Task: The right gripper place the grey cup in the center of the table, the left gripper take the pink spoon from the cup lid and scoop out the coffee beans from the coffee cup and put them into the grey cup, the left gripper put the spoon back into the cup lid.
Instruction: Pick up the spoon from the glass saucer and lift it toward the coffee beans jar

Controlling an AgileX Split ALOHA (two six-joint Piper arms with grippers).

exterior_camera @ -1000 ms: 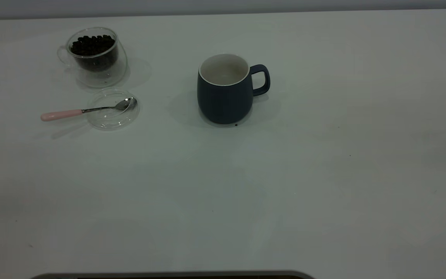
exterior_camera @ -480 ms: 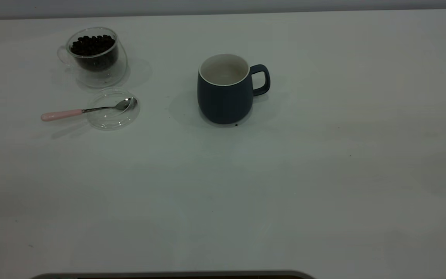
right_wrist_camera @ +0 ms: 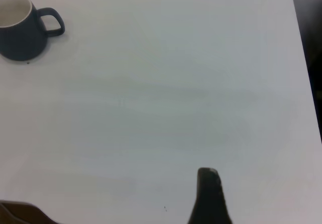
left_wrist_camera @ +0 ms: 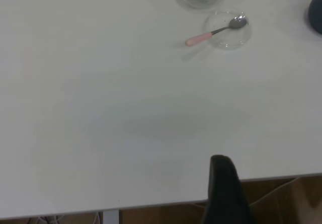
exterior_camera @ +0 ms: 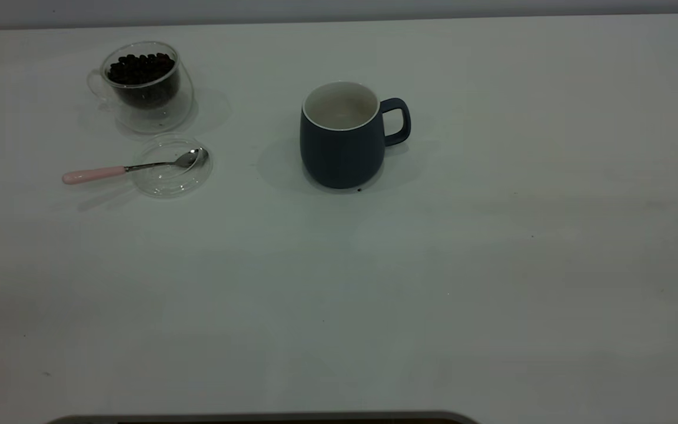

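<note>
1. While only a black tip of the left gripper (left_wrist_camera: pixel 224 189) shows in its wrist view, over the desk edge and well apart from the cup lid, I cannot tell how wide it is or see anything in it.
2. Right gripper (right_wrist_camera: pixel 210 196): same, one black tip over bare desk, well apart from the cup lid; opening cannot be told.
3. Cup lid (exterior_camera: pixel 172 165) lies flat on the desk (exterior_camera: pixel 492 265), taken here as landmark.
4. Pink spoon (exterior_camera: pixel 133 168): metal bowl rests in the lid, pink handle sticks out past the lid rim, away from the grey cup.
5. Coffee cup (exterior_camera: pixel 145 85) stands upright just behind the lid, coffee beans (exterior_camera: pixel 140 66) inside.
6. Grey cup (exterior_camera: pixel 345 135): upright, well apart from the lid toward the desk middle, handle pointing away from the lid, no beans visible inside.
</note>
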